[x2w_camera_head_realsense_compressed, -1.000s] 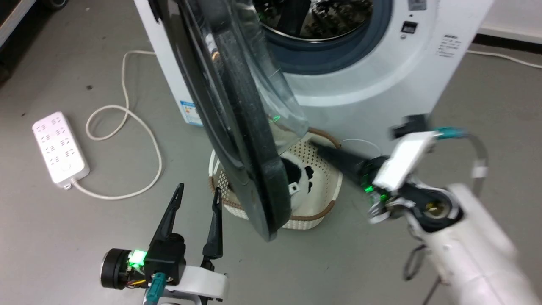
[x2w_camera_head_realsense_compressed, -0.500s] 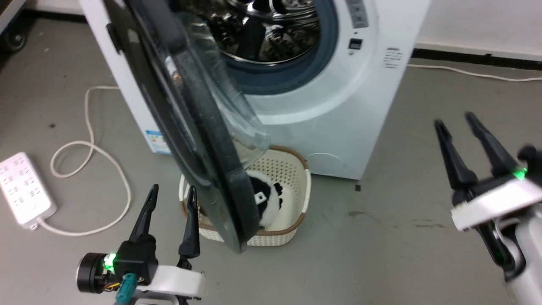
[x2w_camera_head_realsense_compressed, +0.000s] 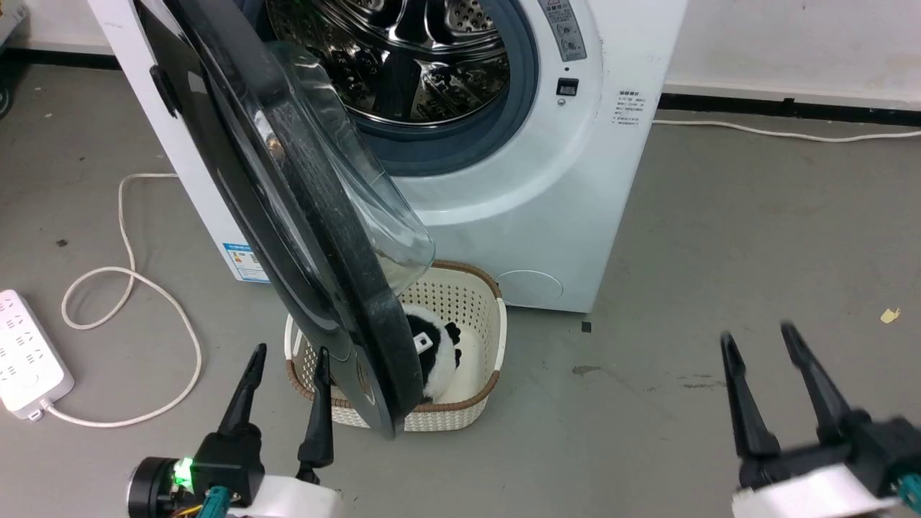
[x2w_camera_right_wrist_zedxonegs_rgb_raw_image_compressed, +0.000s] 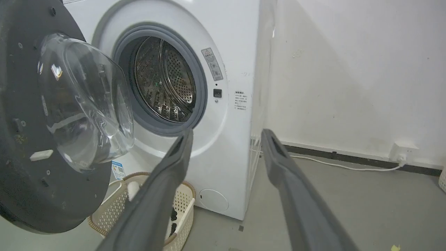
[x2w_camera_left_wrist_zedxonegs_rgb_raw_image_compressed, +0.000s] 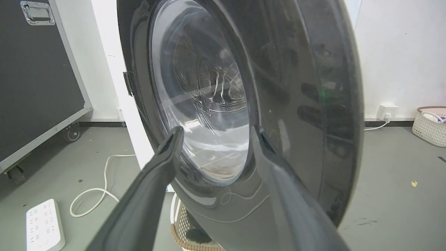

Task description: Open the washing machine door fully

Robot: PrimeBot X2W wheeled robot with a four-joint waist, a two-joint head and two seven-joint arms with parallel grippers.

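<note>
Straight ahead of me the washing machine door stands swung well out from the white machine, hinged on its left side and turned almost edge-on in the head view, with the glossy black ring facing my left and the clear glass bowl bulging back toward the front panel. Behind it the steel drum opening with its grey-blue rubber rim gapes wide and uncovered. Down below, the door's bottom edge hangs over a cream perforated basket sitting on the floor against the machine, and a black-and-white plush toy lies inside it. My left gripper is low at the door's outer face, fingers spread wide and holding nothing; its right finger is just beside the lower rim, and whether it touches I cannot tell. From the left wrist, the black ring and the glass loom large right past my fingertips. My right gripper sits well apart over bare grey floor to the right, fingers spread too, empty. Off to my far left, a white power strip and its looping cable rest on the floor.
</note>
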